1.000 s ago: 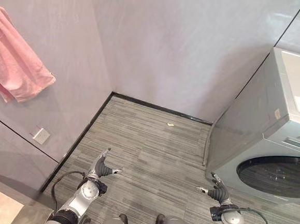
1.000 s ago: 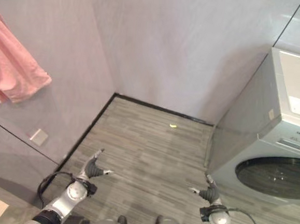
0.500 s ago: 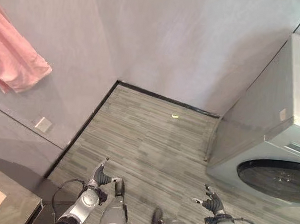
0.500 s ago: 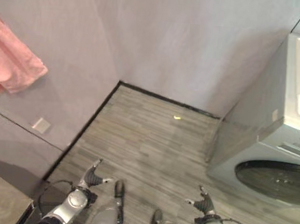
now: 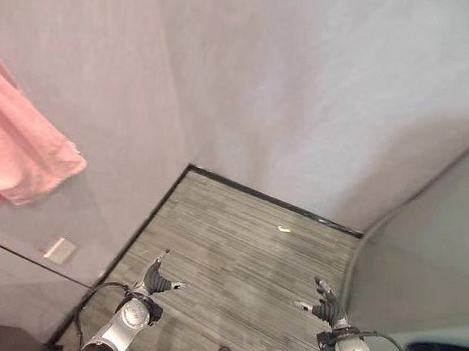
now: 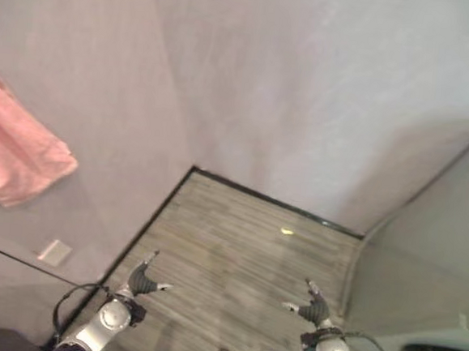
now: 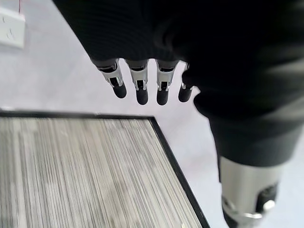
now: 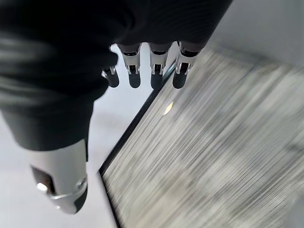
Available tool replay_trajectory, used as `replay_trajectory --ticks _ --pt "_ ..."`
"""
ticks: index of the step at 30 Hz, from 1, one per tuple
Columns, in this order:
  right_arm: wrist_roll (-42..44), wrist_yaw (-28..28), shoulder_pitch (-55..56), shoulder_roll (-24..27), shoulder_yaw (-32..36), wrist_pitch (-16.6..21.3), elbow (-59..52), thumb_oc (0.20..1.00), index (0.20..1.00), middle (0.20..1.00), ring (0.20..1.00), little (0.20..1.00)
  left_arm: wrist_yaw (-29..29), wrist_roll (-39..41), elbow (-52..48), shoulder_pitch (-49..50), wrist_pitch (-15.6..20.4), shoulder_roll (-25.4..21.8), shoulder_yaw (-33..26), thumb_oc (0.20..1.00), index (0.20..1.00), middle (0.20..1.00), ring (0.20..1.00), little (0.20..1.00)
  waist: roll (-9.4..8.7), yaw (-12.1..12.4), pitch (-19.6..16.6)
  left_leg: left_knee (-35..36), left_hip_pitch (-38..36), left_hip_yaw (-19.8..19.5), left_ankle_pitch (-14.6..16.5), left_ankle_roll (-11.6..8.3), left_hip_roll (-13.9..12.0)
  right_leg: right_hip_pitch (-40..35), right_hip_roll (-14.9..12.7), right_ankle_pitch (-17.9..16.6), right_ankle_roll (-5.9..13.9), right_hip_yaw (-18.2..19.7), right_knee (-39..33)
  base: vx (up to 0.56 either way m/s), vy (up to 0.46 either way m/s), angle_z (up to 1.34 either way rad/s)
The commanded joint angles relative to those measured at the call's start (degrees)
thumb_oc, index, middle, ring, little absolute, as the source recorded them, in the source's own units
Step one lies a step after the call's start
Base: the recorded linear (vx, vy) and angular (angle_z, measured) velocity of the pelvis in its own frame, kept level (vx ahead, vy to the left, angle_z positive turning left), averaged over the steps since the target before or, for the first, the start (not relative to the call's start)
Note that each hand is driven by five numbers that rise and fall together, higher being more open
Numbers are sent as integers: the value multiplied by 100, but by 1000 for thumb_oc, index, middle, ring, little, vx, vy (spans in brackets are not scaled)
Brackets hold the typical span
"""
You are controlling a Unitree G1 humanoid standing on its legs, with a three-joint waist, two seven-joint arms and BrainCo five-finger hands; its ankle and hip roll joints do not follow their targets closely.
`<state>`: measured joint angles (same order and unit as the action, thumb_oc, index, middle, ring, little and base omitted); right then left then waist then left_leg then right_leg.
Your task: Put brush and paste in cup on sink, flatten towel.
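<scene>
A pink towel [image 5: 20, 159] hangs bunched against the grey wall at the far left, well above and left of both hands. My left hand [image 5: 156, 281] hovers low over the striped floor at the lower left, fingers [image 7: 138, 90] straight and holding nothing. My right hand [image 5: 326, 307] hangs at the lower right, likewise open and empty, its fingers [image 8: 155, 71] straight.
A white wall socket [image 5: 58, 249] sits low on the left wall under the towel. A small yellowish scrap [image 5: 284, 228] lies on the grey plank floor near the back wall. The washing machine's side panel [image 5: 422, 263] stands at the right edge.
The camera has tilted up and turned left: the washing machine has slid mostly out at the right and more wall shows. Both hands stay open and low.
</scene>
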<state>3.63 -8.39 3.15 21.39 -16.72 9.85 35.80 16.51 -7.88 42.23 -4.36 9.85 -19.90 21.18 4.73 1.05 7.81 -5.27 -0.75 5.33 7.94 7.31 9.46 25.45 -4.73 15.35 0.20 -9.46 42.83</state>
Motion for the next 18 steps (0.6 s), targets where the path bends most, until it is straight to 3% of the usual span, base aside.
replay_trajectory --ticks 1,3,4,5,6,7,8,12,16,18 --pt "25 11 -130 87 81 234 -37 1000 1000 1000 1000 1000 -1 -305 -133 -55 183 -262 -18 1000 1000 1000 1000 1000 -324 15 145 -616 354 27 -249 -503 -328 -1184 -263 -1564 685 416 -2494 231 -31 47" --pt "22 -2 -131 116 66 234 -77 1000 1000 1000 1000 1000 3 -358 -40 -144 199 -247 16 1000 1000 1000 1000 1000 -347 -91 205 -573 202 -240 -195 -553 -223 -1071 -125 -1790 809 884 -2973 184 -30 61" --pt "22 -2 -131 117 66 234 -77 1000 1000 1000 1000 1000 4 -359 -38 -145 200 -244 16 1000 1000 1000 1000 1000 -338 -96 213 -576 191 -246 -185 -554 -229 -1086 -120 -1787 809 877 -2977 124 -17 88" --pt "3 3 -133 127 59 222 -70 1000 1000 1000 1000 1000 4 -386 9 -192 197 -226 28 1000 1000 1000 1000 1000 -370 -132 230 -601 144 -330 -162 -572 -181 -1060 -45 -1884 863 1106 -3035 203 -39 125" --pt "-26 18 -124 127 52 212 -36 1000 1000 1000 1000 1000 12 -459 27 -234 189 -215 38 1000 1000 1000 1000 1000 -390 -218 224 -566 5 -639 -143 -582 -101 -1024 243 -1965 921 1707 -3056 199 -40 151" --pt "-26 18 -125 127 51 212 -36 1000 1000 1000 1000 1000 12 -459 27 -234 189 -215 38 1000 1000 1000 1000 1000 -389 -219 226 -566 2 -640 -143 -582 -102 -1026 243 -1964 921 1706 -3056 285 -75 155" --pt "-19 73 -48 135 72 198 -74 1000 1000 1000 1000 1000 -3 -512 44 -198 203 -221 51 1000 1000 1000 1000 1000 -429 -250 179 -537 -111 -981 -195 -614 -39 -1002 510 -2063 954 2110 -2980 145 -51 134" --pt "29 155 61 145 81 212 -45 1000 1000 1000 1000 1000 -3 -552 142 -180 200 -188 112 1000 1000 1000 1000 1000 -492 -237 128 -580 -146 -1438 -243 -664 -1 -1222 478 -1943 857 2079 -3101 148 -103 42" --pt "-123 121 -4 256 27 196 98 1000 1000 1000 1000 1000 35 -484 106 -129 162 -156 71 1000 1000 1000 1000 1000 -547 -97 111 -675 -32 -1656 -309 -793 -116 -1401 360 -1713 678 1462 -3068 111 -136 87" --pt "-131 105 -23 261 39 204 129 1000 1000 1000 1000 1000 38 -491 111 -139 162 -159 81 1000 1000 1000 1000 1000 -555 -121 115 -666 4 -1668 -302 -808 -127 -1410 318 -1686 672 1343 -3053 12 -58 111"
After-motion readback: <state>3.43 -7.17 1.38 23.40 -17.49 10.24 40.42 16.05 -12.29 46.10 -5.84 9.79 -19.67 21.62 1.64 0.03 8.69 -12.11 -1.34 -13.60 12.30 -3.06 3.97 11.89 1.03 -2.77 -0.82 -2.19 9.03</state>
